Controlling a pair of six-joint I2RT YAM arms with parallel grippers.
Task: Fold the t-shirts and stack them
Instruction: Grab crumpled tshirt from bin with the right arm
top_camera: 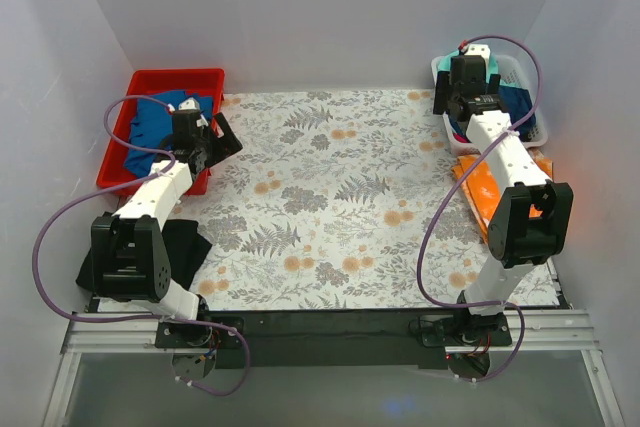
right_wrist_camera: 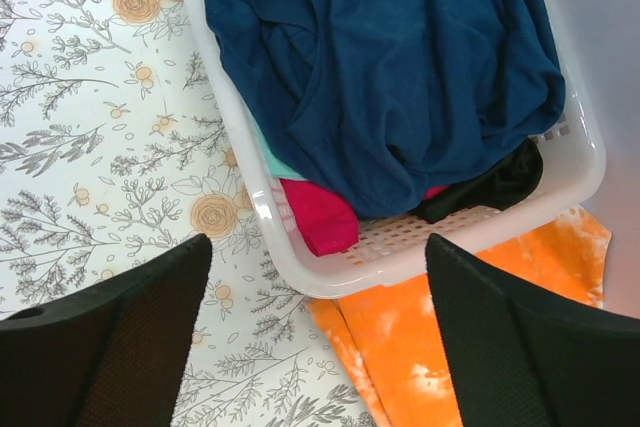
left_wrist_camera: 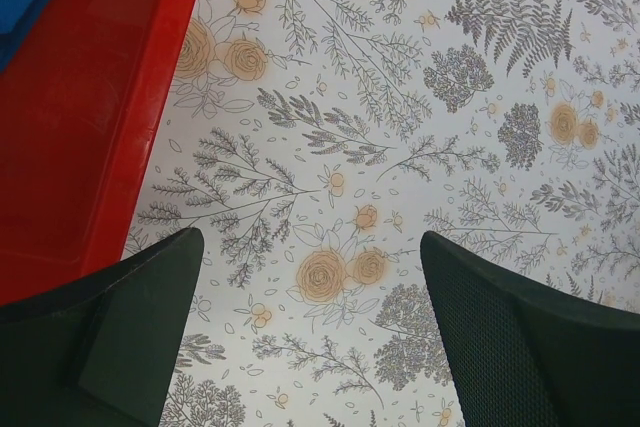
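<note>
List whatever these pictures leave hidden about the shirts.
- Red bin: top view, left arm covers part of the blue shirts; left wrist view cuts them at its edge.
- White basket: right wrist view, navy shirt buries the lower ones.
- Orange shirt: cut by the right wrist view's bottom edge.
- Black cloth: top view, left arm hides most.

Far-left corner of worktop (top_camera: 330,197): bin (top_camera: 175,77), shirts (top_camera: 160,117) in it. Far-right corner: basket (right_wrist_camera: 400,257), heap of shirts (right_wrist_camera: 400,77) in it. In front of basket, touching its near rim, loose shirt (right_wrist_camera: 450,337) flat on worktop, partly under right arm (top_camera: 510,177). Near-left edge: another shirt (top_camera: 185,247) beside left arm (top_camera: 150,197). Left end effector (left_wrist_camera: 310,242) over worktop, just right of bin; right end effector (right_wrist_camera: 318,242) over basket's near rim.
</note>
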